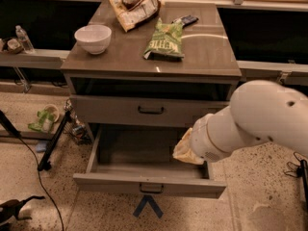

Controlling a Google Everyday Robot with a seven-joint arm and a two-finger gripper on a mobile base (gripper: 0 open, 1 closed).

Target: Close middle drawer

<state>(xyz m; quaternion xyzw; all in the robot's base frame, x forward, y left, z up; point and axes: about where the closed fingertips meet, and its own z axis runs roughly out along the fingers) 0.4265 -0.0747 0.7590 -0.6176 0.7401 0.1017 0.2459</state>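
Note:
The middle drawer (149, 186) is pulled far out of the grey-beige cabinet (211, 71). Its flat front faces me, with a small dark pull (151, 188) at centre, and its inside looks bare. Above it is the taller top drawer front (115, 110) with its own pull. The lowest drawer is hidden under the open one. My white arm (260, 124) reaches in from the right. My gripper (185, 152) shows only as a beige tip at the arm's end, over the right inner side of the open drawer.
On the cabinet top are a white bowl (93, 37), a green snack bag (166, 40), a tan chip bag (134, 8) and a dark small item (186, 19). Blue tape (147, 206) marks the floor in front. A black cable and stand (53, 143) lie left.

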